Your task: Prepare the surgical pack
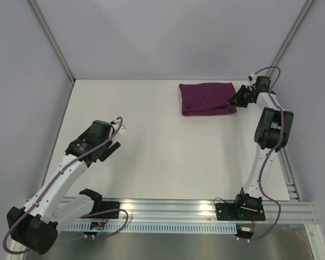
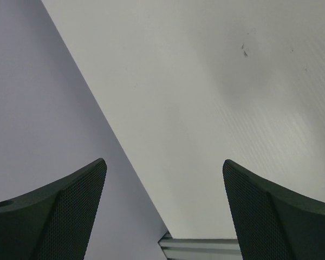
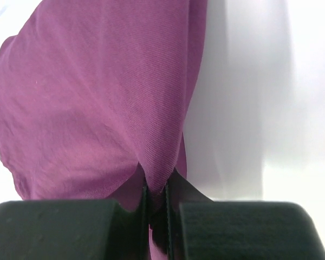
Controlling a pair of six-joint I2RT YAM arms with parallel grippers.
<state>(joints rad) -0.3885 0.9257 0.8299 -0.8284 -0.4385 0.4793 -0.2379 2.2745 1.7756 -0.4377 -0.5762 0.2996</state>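
A dark-purple cloth [image 1: 207,98] lies folded at the back of the white table [image 1: 162,157], right of centre. My right gripper [image 1: 239,97] sits at the cloth's right edge and is shut on it. In the right wrist view a pinched fold of the cloth [image 3: 97,103] runs down between the closed jaws of my right gripper [image 3: 158,197]. My left gripper [image 1: 112,145] hovers over the left half of the table, far from the cloth. It is open with nothing between its fingers [image 2: 76,211]. No other item of the surgical pack shows in any view.
Grey walls with metal posts [image 1: 51,40] close in the table at the left, back and right. An aluminium rail [image 1: 173,208] holding both arm bases runs along the near edge. The left wrist view shows the table's left edge [image 2: 105,127] and a rail corner [image 2: 197,249].
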